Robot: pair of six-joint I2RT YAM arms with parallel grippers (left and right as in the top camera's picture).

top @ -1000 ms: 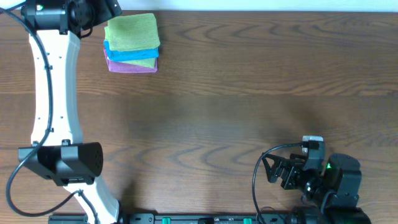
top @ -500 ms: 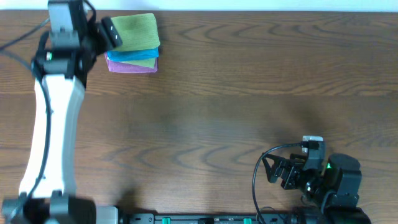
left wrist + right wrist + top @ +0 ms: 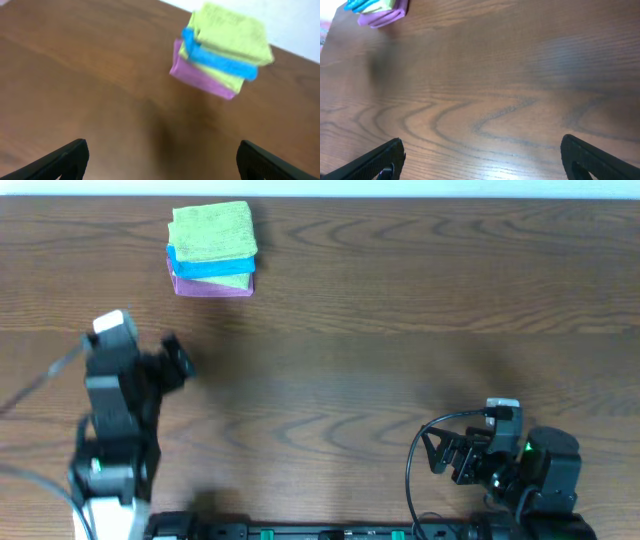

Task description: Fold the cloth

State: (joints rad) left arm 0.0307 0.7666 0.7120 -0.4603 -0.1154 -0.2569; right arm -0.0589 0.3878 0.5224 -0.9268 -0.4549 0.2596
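Note:
A stack of folded cloths [image 3: 211, 248] lies at the far left of the table: green on top, then blue, another green, and purple at the bottom. It also shows in the left wrist view [image 3: 220, 50] and at the top left corner of the right wrist view [image 3: 377, 10]. My left gripper [image 3: 172, 363] is open and empty, well in front of the stack; its fingertips show in the left wrist view [image 3: 162, 160]. My right gripper [image 3: 445, 455] is open and empty at the near right; its fingertips frame bare wood in the right wrist view [image 3: 482, 157].
The wooden table [image 3: 400, 330] runs to a white edge at the back. A black cable [image 3: 420, 450] loops beside the right arm near the front edge.
My left arm has pulled back from the cloth stack toward the near left of the table, empty. The stack stays in place. The right arm has not moved.

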